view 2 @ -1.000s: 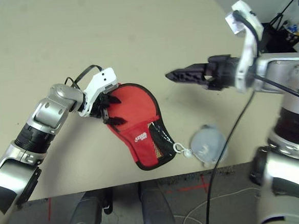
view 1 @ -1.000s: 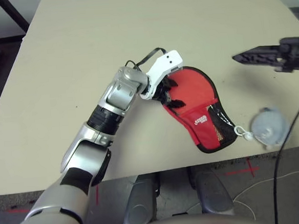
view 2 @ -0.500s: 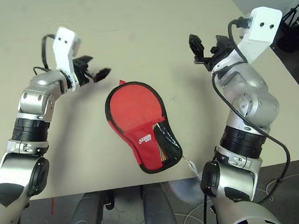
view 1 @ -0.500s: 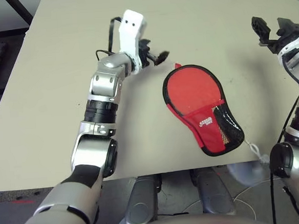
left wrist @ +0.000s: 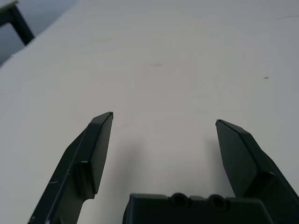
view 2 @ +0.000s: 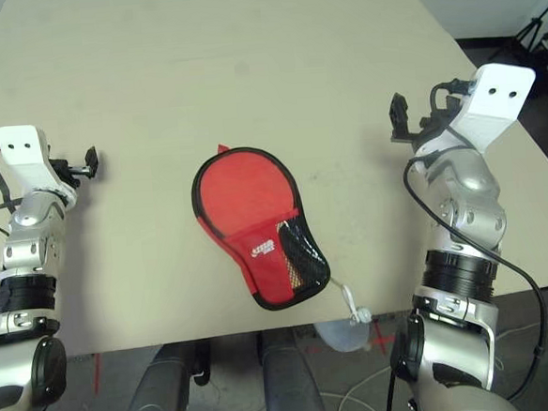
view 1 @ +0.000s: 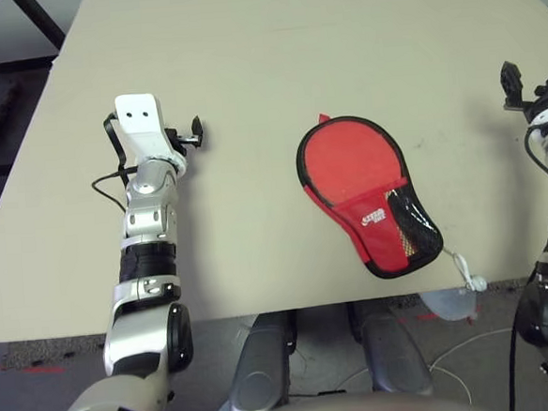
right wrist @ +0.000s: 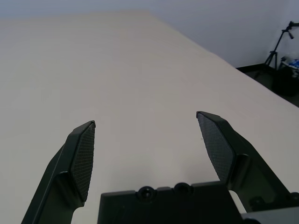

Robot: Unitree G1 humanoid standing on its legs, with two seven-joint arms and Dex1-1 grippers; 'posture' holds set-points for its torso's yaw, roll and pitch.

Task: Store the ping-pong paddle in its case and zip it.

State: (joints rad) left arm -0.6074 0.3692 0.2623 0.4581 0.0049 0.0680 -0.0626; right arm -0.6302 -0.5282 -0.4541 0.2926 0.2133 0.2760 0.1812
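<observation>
Left eye view, case: the case (view 1: 384, 233) lies flat on the table (view 1: 257, 225), clear and red side up, round end away from the robot, narrower end slanting to the near edge.
Left eye view, paddle: no loose bat in sight; the red round (view 1: 351, 162) in the case's wide end I take to be the paddle, already stowed, though I can't part rubber from lining.
Left eye view, zip: black edging looks drawn round the outline, with a small red tab (view 1: 323, 118) poking out at the far end. Whether it is zipped all the way, I cannot tell.
Left eye view, task progress: storing looks done, zipping probably so; at most a check of the closure left, by my guess.
Right eye view, cord: white cord pull (view 2: 359, 314) trails off the narrow end towards the near edge.
Right eye view, around: pale translucent disc (view 2: 342, 336) at or past that edge; red marks (view 2: 378, 335) on the floor; tripod (view 2: 532, 27) off in the far corner.
Right eye view, in the way: nothing over the case; a black cable (view 2: 537, 338) loops beside the right arm, well apart from the case.
Left wrist view, hand: left gripper (left wrist: 164, 116) released, fingers wide, bare tabletop between.
Right wrist view, hand: right gripper (right wrist: 145, 116) likewise spread and empty.
</observation>
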